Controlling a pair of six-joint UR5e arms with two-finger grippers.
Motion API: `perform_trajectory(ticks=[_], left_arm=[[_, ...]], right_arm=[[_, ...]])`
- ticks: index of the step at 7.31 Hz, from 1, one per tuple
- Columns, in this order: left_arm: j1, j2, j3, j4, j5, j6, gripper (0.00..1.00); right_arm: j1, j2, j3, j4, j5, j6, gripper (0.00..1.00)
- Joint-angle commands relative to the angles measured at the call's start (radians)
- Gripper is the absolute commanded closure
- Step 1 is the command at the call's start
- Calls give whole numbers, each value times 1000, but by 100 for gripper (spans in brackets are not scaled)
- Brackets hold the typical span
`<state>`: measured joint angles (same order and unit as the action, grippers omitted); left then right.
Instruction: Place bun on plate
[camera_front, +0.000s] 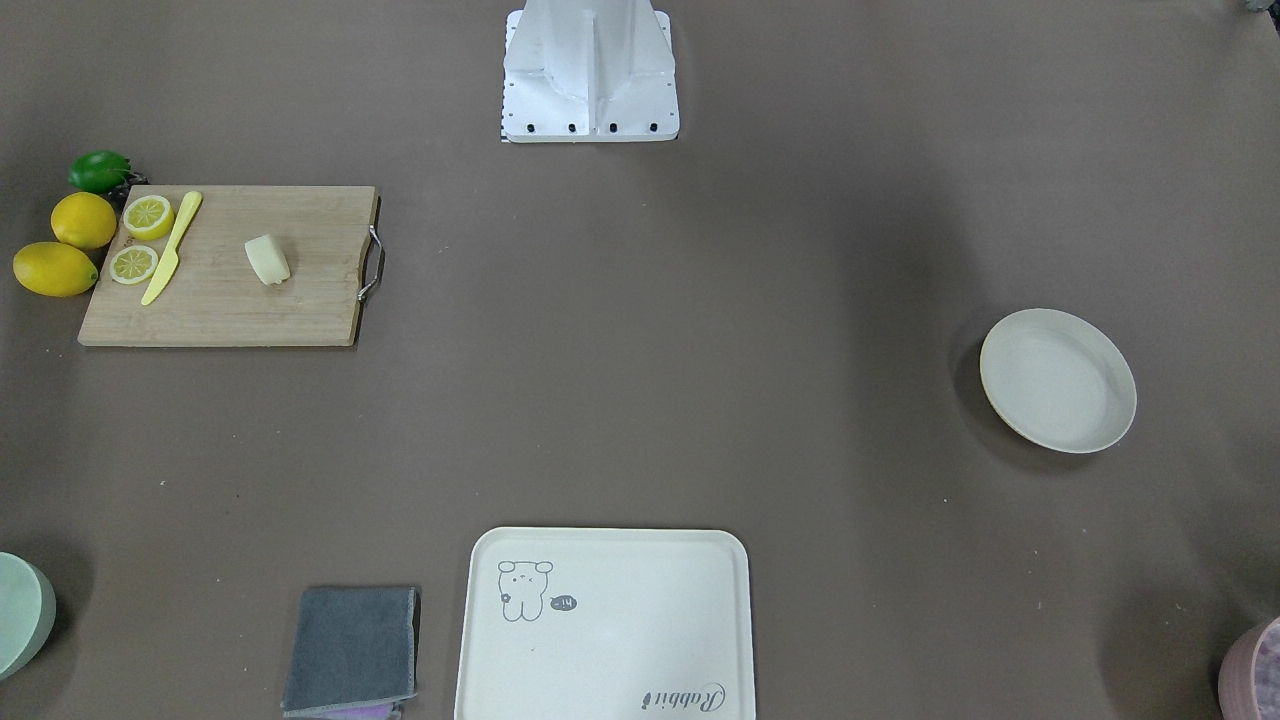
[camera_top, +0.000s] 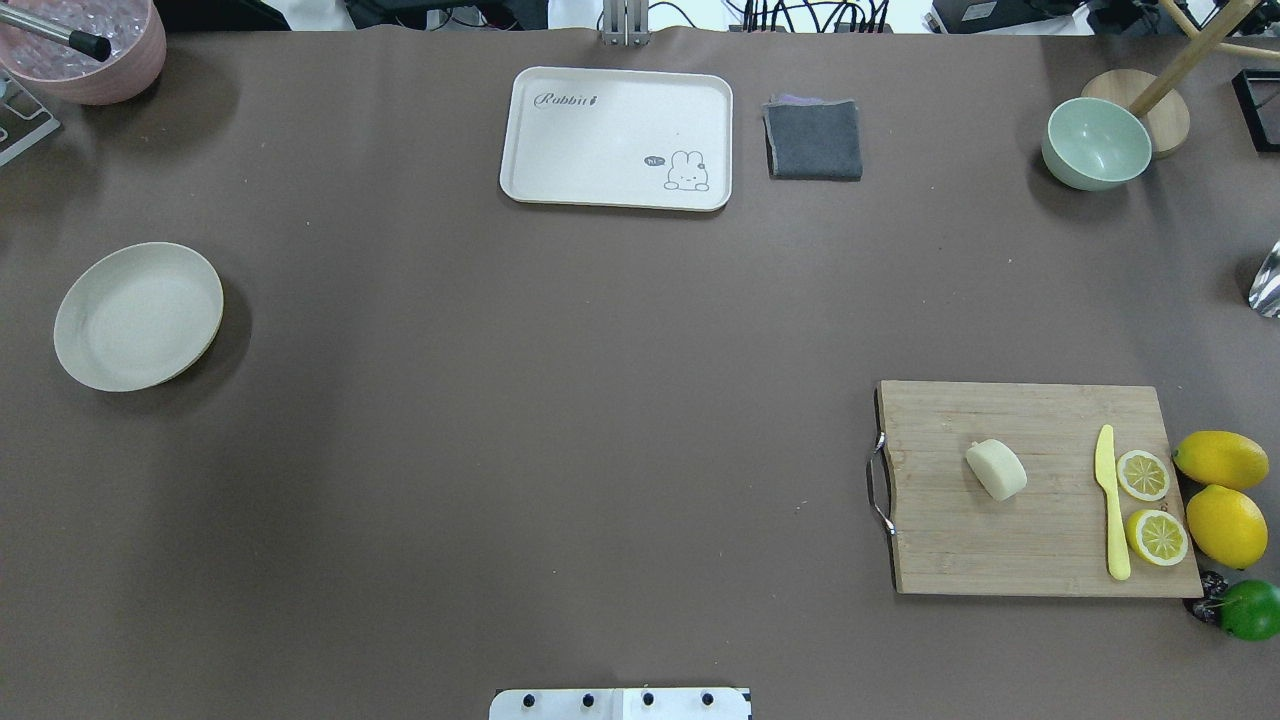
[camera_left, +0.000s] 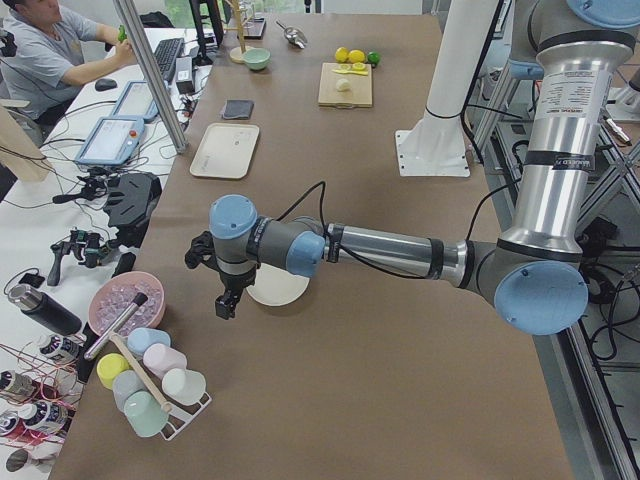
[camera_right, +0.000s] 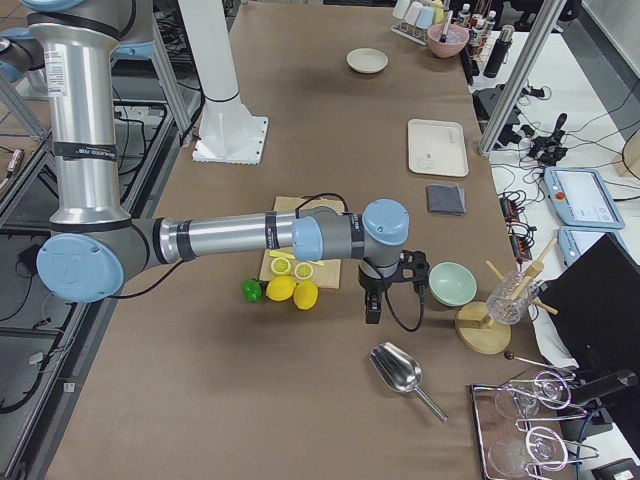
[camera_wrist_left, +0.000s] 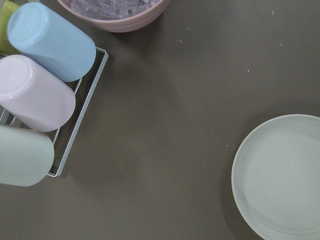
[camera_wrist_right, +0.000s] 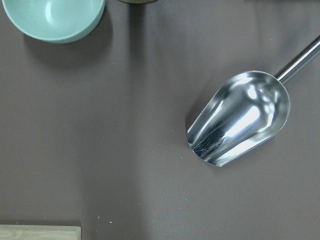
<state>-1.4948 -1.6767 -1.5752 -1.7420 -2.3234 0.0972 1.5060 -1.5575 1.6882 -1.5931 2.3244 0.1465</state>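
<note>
The pale cream bun (camera_top: 996, 469) (camera_front: 268, 260) lies on a wooden cutting board (camera_top: 1040, 540) on the robot's right. Across the table, the round off-white plate (camera_top: 138, 315) (camera_front: 1058, 380) (camera_wrist_left: 285, 175) sits with nothing on it. Only the side views show the grippers. My left gripper (camera_left: 228, 300) hangs over the table's left end, just beside the plate (camera_left: 285, 290). My right gripper (camera_right: 372, 312) hangs past the lemons at the right end, away from the bun. I cannot tell whether either one is open or shut.
On the board lie a yellow knife (camera_top: 1112, 500) and two lemon slices (camera_top: 1143, 474), with lemons (camera_top: 1222, 458) and a lime (camera_top: 1250, 609) beside it. A cream tray (camera_top: 617, 137), a grey cloth (camera_top: 814, 139), a green bowl (camera_top: 1096, 143), a metal scoop (camera_wrist_right: 240, 117), a pink ice bowl (camera_top: 90, 45) and a cup rack (camera_wrist_left: 40, 100) ring the table.
</note>
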Motion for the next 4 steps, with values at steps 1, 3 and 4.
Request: perform_trajectory(ticks=[1,3,4], left_arm=[[4,0,9,5,2,-2,2],[4,38,-8,-13,-1,1,2],[4,38,-8,-31,-2,-2,2]], right_arm=[[14,-12,8,2,0,1,0],[14,-12,7,2,-2,-1,0],[14,-15,8,2,-2,1,0]])
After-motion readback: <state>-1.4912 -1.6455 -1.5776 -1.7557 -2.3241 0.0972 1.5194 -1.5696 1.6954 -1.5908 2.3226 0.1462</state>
